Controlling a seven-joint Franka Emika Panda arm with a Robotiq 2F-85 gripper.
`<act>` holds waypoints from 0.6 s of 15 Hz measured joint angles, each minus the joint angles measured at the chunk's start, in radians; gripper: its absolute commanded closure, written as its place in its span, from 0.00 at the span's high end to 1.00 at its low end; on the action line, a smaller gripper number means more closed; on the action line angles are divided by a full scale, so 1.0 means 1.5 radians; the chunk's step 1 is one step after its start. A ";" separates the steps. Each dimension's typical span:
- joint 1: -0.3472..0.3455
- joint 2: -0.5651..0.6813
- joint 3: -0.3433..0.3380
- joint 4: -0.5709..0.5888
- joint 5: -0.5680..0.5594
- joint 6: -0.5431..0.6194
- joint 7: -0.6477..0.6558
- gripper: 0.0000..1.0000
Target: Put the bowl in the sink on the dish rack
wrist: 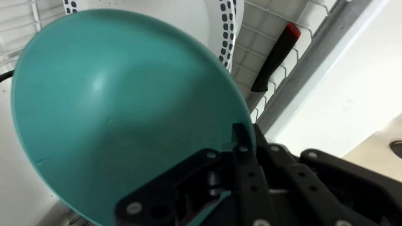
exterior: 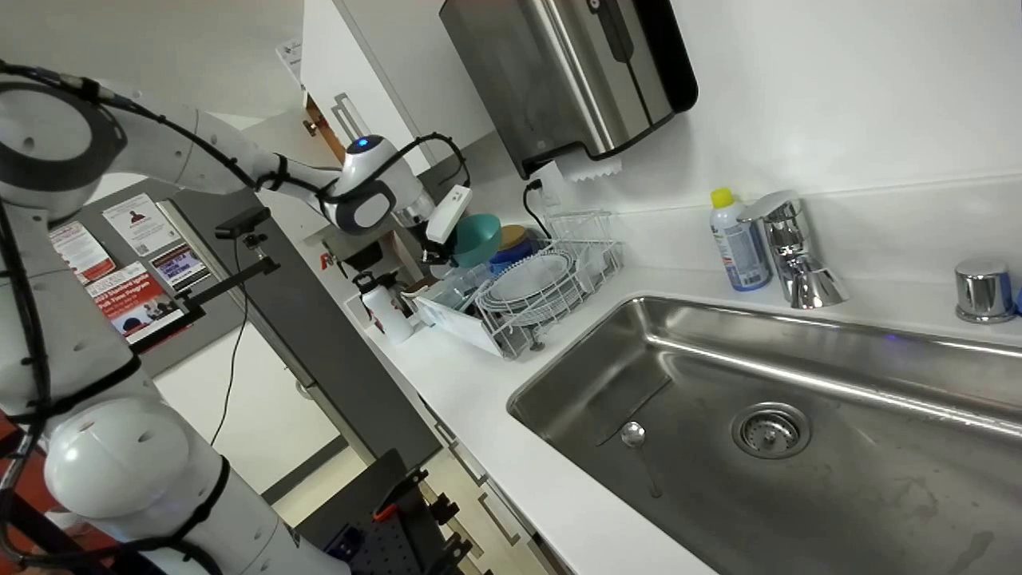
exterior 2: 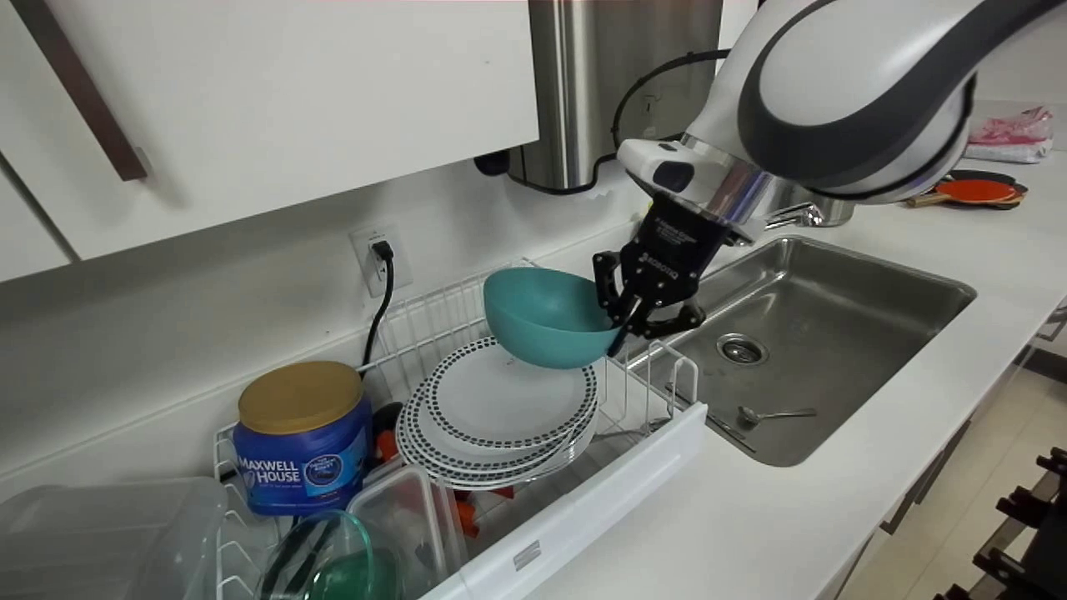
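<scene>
The teal bowl [exterior 2: 542, 329] is held above the stacked plates in the dish rack [exterior 2: 583, 508], its open side up and tilted toward the gripper. My gripper [exterior 2: 623, 332] is shut on the bowl's rim, one finger inside and one outside, as the wrist view shows at the fingertips [wrist: 251, 138]. The bowl fills much of the wrist view [wrist: 125, 94] and hides part of the plates and rack. It also shows in an exterior view [exterior: 477, 239] over the dish rack [exterior: 587, 228]. Whether it touches the plates I cannot tell. The steel sink [exterior: 862, 447] holds no bowl.
White plates [exterior 2: 513, 396] with a dotted rim lie in the rack, beside a blue coffee can [exterior 2: 304, 467] and clear containers [exterior 2: 108, 533]. A dark-handled knife [wrist: 276, 59] lies near the rack's edge. A wall cabinet [exterior 2: 292, 108] and towel dispenser [exterior: 559, 72] hang above. A spoon [exterior: 633, 435] lies in the sink.
</scene>
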 measured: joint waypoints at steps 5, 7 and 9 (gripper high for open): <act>-0.039 0.114 0.039 0.087 -0.080 0.008 0.030 0.01; -0.054 0.155 0.055 0.121 -0.115 0.008 0.045 0.01; -0.065 0.192 0.068 0.155 -0.149 0.008 0.059 0.01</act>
